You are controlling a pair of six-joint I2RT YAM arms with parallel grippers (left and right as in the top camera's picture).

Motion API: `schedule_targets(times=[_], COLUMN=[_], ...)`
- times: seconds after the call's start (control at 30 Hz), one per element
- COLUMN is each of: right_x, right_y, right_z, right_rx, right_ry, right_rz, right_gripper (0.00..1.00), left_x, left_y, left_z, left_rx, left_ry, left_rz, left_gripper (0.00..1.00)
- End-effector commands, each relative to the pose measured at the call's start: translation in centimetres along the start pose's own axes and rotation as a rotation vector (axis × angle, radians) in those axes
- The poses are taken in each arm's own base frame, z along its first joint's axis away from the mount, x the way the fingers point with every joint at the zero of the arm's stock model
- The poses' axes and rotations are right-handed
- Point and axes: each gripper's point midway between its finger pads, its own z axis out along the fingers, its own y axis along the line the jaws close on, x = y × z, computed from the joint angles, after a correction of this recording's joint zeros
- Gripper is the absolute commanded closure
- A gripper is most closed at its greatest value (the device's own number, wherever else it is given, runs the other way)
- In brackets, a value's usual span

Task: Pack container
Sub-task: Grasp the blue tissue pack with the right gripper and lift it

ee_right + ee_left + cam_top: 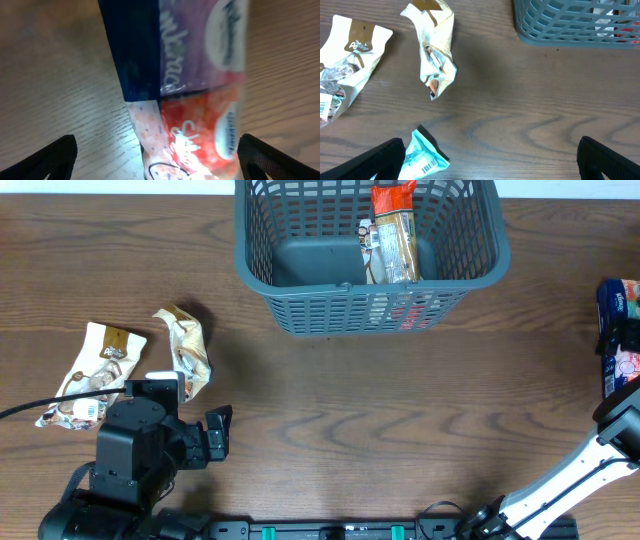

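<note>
Lower left: left gripper [491, 142] stood with jaws wide apart, empty, teal packet [425, 157] just beside one finger; crumpled cream packet [436, 47] lay beyond; far right: right gripper [157, 140] spread astride blue-and-red packet [200, 130], unclamped; container [300, 305] sat top centre, orange-topped packet [392, 230] inside.

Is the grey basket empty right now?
No, a snack packet with an orange top stands inside the basket, toward its right side in the overhead view.
</note>
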Motion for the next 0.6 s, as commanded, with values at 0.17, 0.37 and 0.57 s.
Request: schedule_targets(times=[0.17, 0.37, 0.57], right_x=[1.7, 3.0, 3.6], right_y=[-0.3, -0.7, -0.3], right_z=[1.9, 3.1, 3.7], right_rx=[0.006, -0.003, -0.036], right_ry=[0.053, 0.076, 0.081], right_rz=[-0.022, -0.003, 0.009], right_gripper=[0.1, 0.09, 0.25], left_x=[-0.2, -0.2, -0.2], left_y=[0.2, 0.2, 0.2], left_z=[-0.2, -0.2, -0.2], left_rx=[-0.01, -0.01, -0.009], left_ry=[-0.008, -0.008, -0.007], left_rz=[0.01, 0.01, 0.01], left_gripper=[0.01, 0.01, 0.01])
